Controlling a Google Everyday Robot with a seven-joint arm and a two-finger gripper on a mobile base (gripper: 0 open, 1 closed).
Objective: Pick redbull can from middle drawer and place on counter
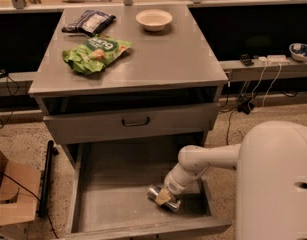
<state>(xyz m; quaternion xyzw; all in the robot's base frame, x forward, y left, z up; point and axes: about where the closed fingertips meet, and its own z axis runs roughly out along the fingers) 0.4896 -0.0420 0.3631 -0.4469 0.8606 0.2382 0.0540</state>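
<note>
The redbull can [155,192] lies on its side on the floor of the open middle drawer [113,194], near its front right. My gripper [164,197] reaches down from the right on a white arm and sits right on the can, its yellowish fingertip over the can's middle. The counter [163,59] is the grey cabinet top above, far from the gripper.
On the counter lie a green snack bag [94,52], a dark snack bag [89,22] and a white bowl [153,19]. A closed drawer front with a dark loop handle [135,121] overhangs the open drawer. A cardboard box [10,196] stands at the left on the floor.
</note>
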